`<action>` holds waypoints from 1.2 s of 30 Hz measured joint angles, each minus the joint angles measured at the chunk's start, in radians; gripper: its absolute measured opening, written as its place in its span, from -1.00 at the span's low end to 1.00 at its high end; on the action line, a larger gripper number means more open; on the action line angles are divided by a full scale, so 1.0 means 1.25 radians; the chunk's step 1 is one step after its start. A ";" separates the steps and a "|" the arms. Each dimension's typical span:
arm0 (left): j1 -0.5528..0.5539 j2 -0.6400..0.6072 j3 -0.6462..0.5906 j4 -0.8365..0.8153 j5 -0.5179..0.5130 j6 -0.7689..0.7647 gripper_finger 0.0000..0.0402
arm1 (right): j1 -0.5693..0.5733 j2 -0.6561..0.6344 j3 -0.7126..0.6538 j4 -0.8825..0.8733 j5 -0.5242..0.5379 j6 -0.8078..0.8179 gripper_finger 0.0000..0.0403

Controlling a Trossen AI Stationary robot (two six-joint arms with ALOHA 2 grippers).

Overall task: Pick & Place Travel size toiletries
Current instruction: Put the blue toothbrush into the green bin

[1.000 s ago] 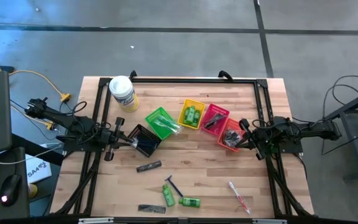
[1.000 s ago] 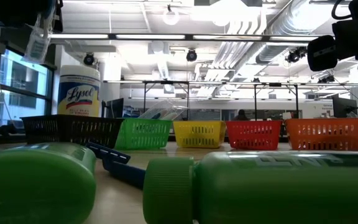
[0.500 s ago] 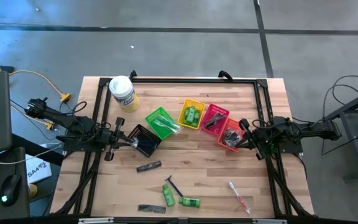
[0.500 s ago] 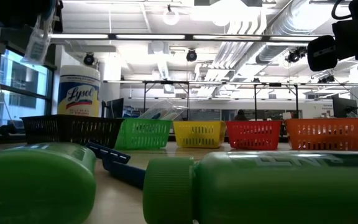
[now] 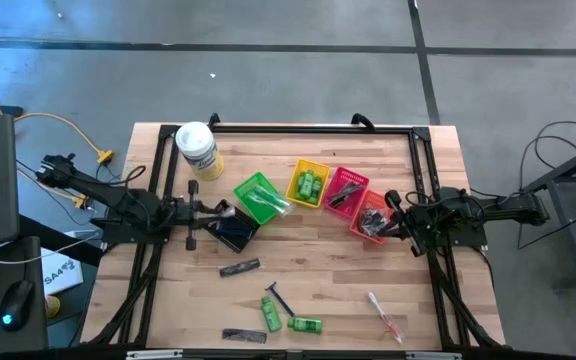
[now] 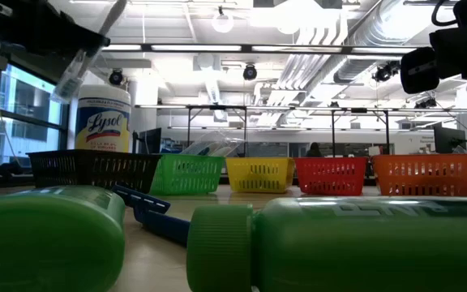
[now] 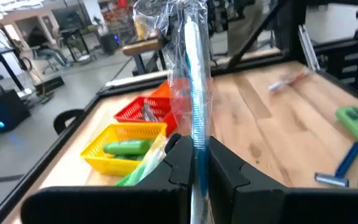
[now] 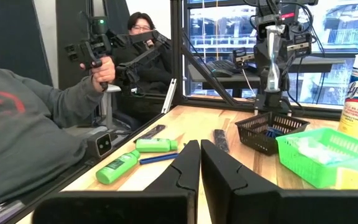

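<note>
Left gripper (image 7: pixel 194 163): clamped on a clear-wrapped toothbrush (image 7: pixel 190 74), held above the black basket (image 5: pixel 230 228).
Right gripper (image 8: pixel 199 163): fingers together, holding nothing, beside the orange basket (image 5: pixel 370 219).

"Lysol" on the tub (image 6: pixel 102 120)
</note>
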 joint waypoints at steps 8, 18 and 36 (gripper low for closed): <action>0.000 0.106 0.039 0.001 -0.003 -0.002 -0.91 | 0.000 0.000 0.000 0.000 0.003 0.000 -0.97; 0.000 0.187 0.077 0.002 -0.022 0.035 -0.91 | 0.000 0.000 0.000 0.000 0.004 -0.004 -0.97; 0.001 0.239 0.087 -0.007 -0.035 0.042 -0.91 | 0.000 0.000 0.000 -0.002 0.004 -0.006 -0.97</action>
